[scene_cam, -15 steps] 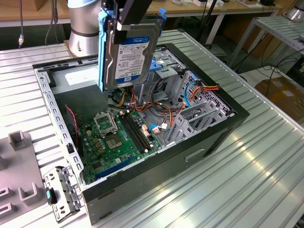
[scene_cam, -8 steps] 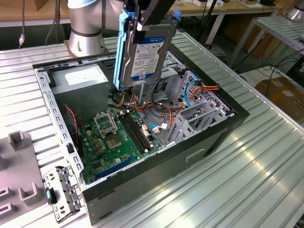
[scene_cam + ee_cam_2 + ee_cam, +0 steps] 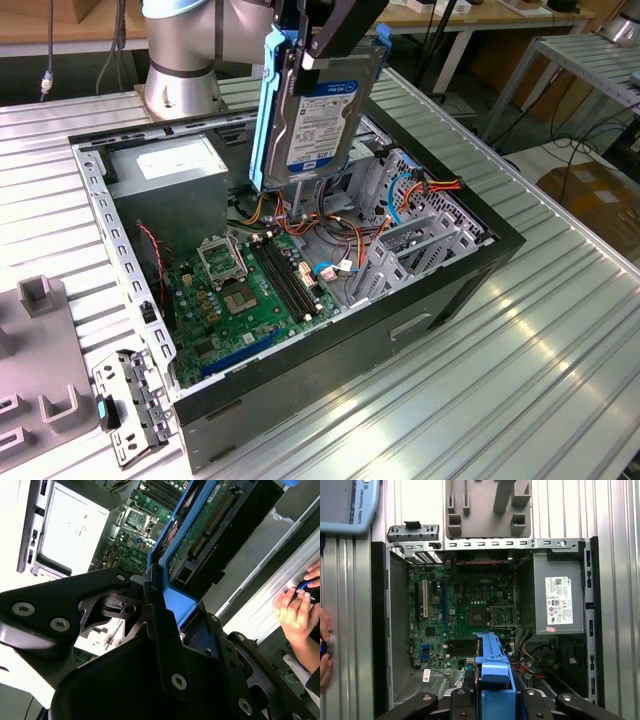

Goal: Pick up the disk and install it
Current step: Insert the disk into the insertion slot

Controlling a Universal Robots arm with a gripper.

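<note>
The disk, a dark grey hard drive with a labelled face in a bright blue carrier, hangs upright over the open computer case. My gripper is shut on its upper end, with black fingers on both sides of the blue frame. In the second wrist view the blue carrier runs between the fingers, and the disk's green circuit board side shows. In the first wrist view the carrier's blue edge points down at the case, above the cables beside the motherboard.
Inside the case lie a grey power supply, orange and red cables and a metal drive cage. A perforated bracket and a grey fixture lie outside it. A person's hand rests on the ribbed table.
</note>
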